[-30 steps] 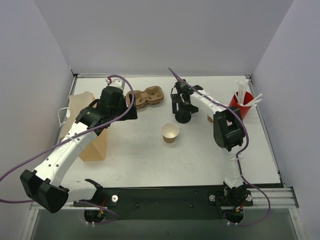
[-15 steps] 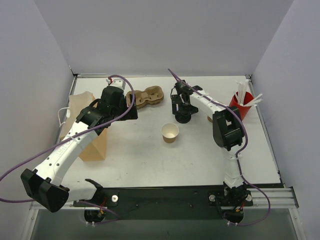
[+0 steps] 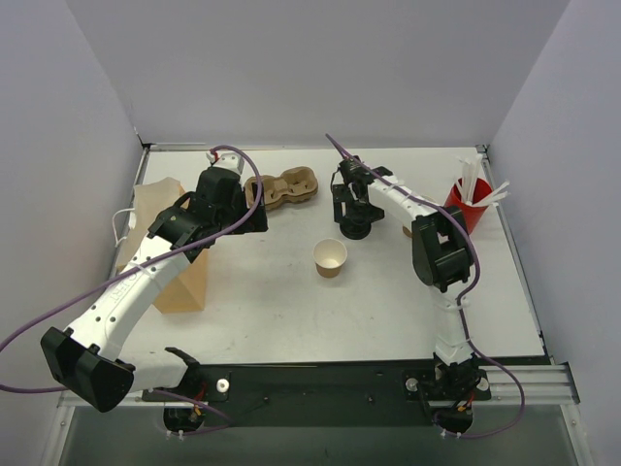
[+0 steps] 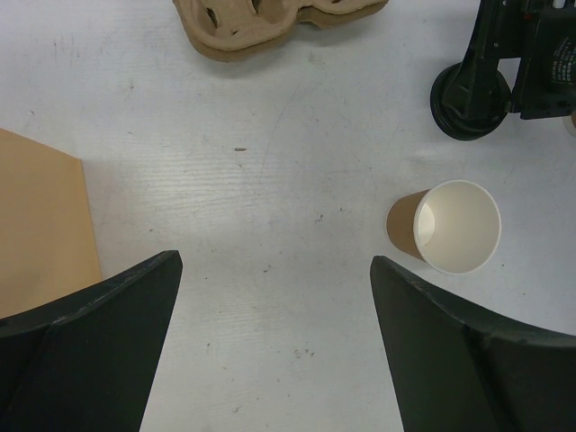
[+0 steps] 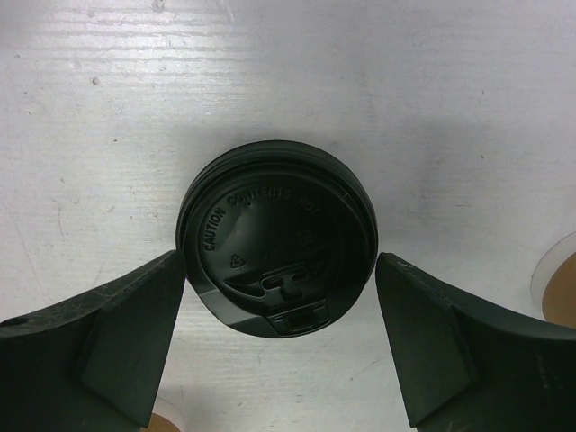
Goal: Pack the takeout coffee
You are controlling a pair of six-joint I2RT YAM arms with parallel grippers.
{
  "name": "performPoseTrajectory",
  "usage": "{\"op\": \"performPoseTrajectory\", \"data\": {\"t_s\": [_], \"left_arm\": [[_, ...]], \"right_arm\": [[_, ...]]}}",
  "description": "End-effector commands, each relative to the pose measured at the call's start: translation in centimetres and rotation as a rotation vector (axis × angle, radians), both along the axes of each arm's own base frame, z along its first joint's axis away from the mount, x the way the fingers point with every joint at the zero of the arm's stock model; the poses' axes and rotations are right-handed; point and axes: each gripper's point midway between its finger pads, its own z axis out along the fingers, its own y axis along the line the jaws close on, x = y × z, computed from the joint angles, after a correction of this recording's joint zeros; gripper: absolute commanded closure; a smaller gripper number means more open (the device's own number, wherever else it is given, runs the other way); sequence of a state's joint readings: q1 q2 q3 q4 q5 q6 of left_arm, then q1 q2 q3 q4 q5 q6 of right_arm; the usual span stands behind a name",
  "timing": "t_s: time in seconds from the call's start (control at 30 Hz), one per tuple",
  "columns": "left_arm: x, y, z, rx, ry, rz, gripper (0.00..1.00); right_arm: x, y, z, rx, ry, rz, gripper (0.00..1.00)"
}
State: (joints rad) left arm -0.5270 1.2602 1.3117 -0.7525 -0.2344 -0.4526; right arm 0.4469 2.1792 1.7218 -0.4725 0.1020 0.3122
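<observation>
Right end effector [image 5: 279,297] sits over the round black plastic lid [image 5: 277,236], fingers spread to either side, apparently just touching its rim, not clamped. Left end effector [image 4: 270,342] spread wide, holding nothing. Lidless brown kraft-paper cup [image 3: 330,257] stands mid white surface [image 3: 291,311], near the moulded pulp cup carrier [image 3: 283,188].

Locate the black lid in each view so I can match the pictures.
Top: lid at centre, under the right gripper.
Left wrist: upper right corner.
Right wrist: centre, between the fingers.
Shared landmark: the open cup in top and left wrist views.
</observation>
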Motion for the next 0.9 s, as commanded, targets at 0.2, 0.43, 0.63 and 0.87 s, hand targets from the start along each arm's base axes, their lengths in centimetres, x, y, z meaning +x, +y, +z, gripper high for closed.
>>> {"op": "performPoseTrajectory", "data": {"t_s": [0.2,0.43,0.63,0.87], "left_arm": [[0.8,-0.2,1.9,-0.035,-0.052,0.009,0.03],[0.8,-0.2,1.9,-0.035,-0.052,0.011,0.03],[0.7,-0.1,1.7,-0.033,-0.051,0.010,0.03],[0.6,-0.1,1.7,-0.033,-0.053,0.009,0.03]], "right_arm": [[-0.4,0.1,-0.8,-0.023,0.024,0.008,0.18],[-0.2,-0.1,0.1,-0.026,0.005,0.002,0.25],[0.0,-0.3,1.3,-0.027,-0.020,-0.007,0.36],[0.0,-0.5,2.0,-0.027,-0.027,-0.009,0.36]]}}
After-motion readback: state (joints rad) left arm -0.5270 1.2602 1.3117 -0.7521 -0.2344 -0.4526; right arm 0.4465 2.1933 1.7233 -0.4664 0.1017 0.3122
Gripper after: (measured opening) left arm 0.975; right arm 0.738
